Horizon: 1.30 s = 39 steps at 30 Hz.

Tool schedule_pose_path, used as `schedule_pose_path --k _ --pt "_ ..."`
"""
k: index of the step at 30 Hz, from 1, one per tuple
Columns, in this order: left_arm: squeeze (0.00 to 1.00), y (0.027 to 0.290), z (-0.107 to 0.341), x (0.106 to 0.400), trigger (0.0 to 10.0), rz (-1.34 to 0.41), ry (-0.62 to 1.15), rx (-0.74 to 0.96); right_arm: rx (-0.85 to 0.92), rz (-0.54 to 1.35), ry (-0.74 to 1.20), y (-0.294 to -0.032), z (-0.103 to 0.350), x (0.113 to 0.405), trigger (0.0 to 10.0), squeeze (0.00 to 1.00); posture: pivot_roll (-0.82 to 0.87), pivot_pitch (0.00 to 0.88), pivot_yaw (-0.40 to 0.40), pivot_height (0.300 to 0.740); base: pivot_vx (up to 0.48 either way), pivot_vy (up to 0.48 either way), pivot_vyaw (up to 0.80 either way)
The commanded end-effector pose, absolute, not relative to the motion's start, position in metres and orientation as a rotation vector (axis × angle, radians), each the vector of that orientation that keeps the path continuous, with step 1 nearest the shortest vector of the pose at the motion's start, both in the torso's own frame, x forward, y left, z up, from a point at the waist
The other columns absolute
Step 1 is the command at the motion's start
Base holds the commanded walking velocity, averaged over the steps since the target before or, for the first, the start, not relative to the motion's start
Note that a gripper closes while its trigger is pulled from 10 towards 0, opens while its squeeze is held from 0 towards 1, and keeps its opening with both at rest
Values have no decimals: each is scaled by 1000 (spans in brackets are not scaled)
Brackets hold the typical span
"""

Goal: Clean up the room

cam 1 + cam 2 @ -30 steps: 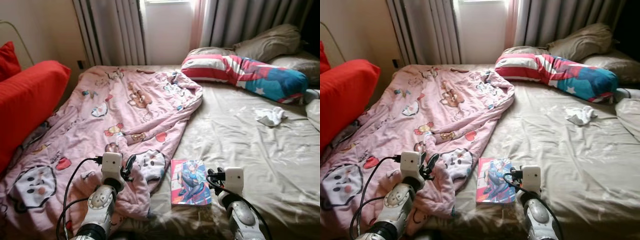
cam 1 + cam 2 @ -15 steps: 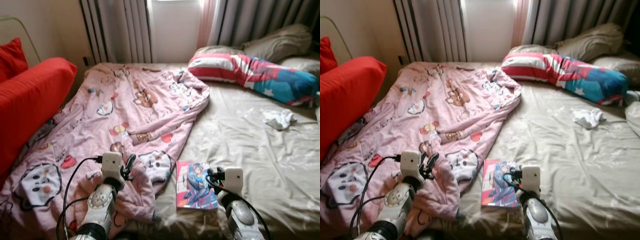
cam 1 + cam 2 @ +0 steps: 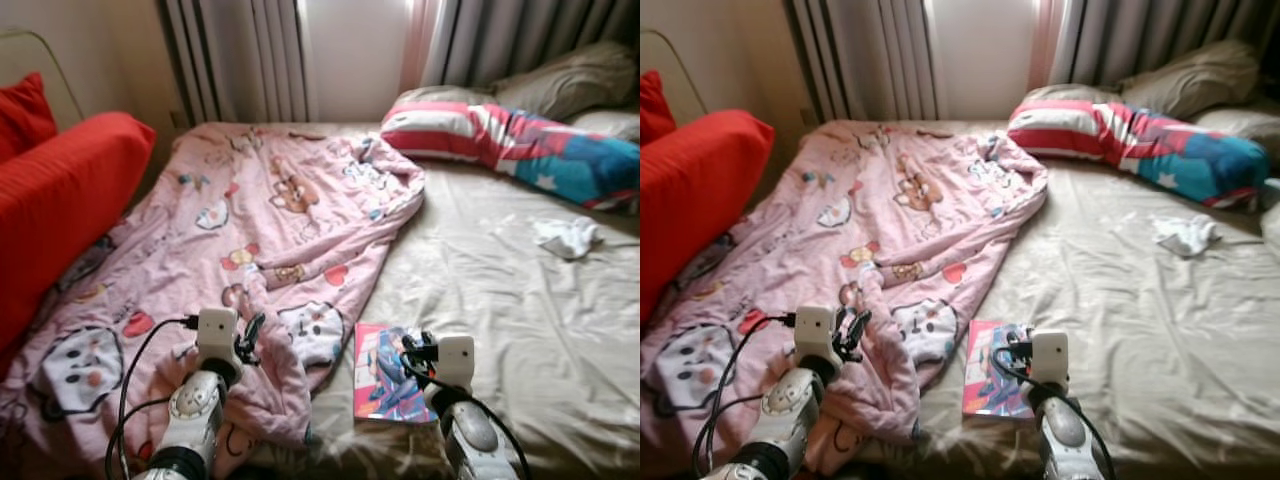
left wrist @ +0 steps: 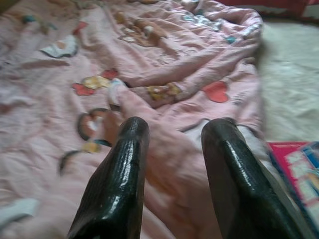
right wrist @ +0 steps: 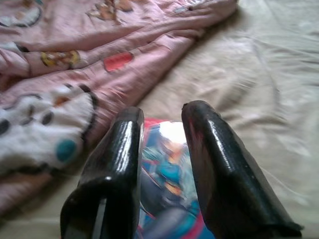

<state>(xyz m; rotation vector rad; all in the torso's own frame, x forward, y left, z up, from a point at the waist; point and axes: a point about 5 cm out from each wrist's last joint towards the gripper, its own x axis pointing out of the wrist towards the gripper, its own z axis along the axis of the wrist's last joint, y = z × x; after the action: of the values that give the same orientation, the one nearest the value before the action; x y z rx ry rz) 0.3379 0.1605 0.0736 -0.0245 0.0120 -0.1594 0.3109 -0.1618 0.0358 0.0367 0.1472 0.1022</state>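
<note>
Unmade bed [image 3: 500, 300] with a tan sheet, seen from its foot end. Pink cartoon-print blanket [image 3: 250, 220] covers the robot's left half of the bed, rumpled, its edge folded over near the middle. A book [image 3: 385, 385] with a bright illustrated cover lies flat on the sheet at the near edge, just beside the blanket's lower corner.

Right gripper [image 5: 162, 124] hangs low over the book, fingers [image 5: 209, 164] apart with a narrow gap, cover visible between them; contact with the book cannot be told. Left gripper [image 4: 172, 134] sits over the pink blanket near the foot of the bed, fingers [image 4: 119, 174] spread, nothing between them, just blanket below.

At the head of the bed: a long striped red-white-blue pillow [image 3: 510, 150], and tan pillows [image 3: 560, 85] behind it. A small white crumpled cloth [image 3: 568, 236] lies on the sheet on the right side, well apart from the book. Red cushion [image 3: 60, 200] stands at the left of the bed, touching the blanket edge. Grey curtains [image 3: 240, 55] and a bright window behind the bed.
</note>
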Motion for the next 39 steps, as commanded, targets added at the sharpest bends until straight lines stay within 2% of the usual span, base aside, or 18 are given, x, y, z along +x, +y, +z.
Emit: schedule_pose_path --k 1,21,39 --pt "0 164 73 338 10000 -154 26 -15 42 104 154 -160 36 312 10000 0 -77 64 30 582 285 0 0" --pt "0 165 72 338 10000 -154 30 -18 35 104 198 -162 29 309 10000 0 -78 65 30 582 306 0 83" --pt "0 160 76 339 10000 -205 13 0 62 92 254 -157 29 317 10000 0 -98 113 68 582 0 0 0"
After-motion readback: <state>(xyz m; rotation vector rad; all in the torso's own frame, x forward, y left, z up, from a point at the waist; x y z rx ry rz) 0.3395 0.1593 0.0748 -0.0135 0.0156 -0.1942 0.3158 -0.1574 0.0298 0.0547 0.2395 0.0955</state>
